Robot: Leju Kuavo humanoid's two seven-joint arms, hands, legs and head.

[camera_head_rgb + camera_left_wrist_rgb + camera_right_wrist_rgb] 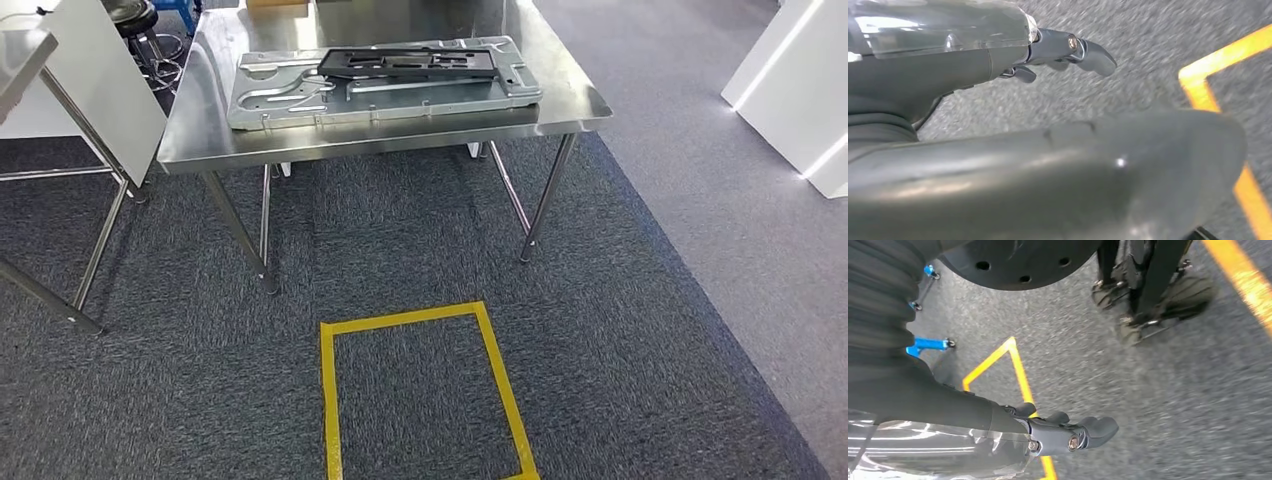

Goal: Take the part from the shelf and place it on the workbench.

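Observation:
A steel workbench (300,145) stands ahead of me on the carpet. On its top lies a large silver stamped metal plate (300,100), and a black frame-shaped part (410,62) rests flat on top of that plate. My left hand (948,65) hangs over the carpet with its fingers (1083,50) stretched out and nothing in it. My right hand (998,425) hangs the same way, with fingers (1083,432) extended over the floor and nothing held.
A yellow tape rectangle (420,390) marks the carpet in front of the workbench. A second steel table's legs (90,230) and a white panel (100,70) stand at the left. White units (790,80) stand at the far right.

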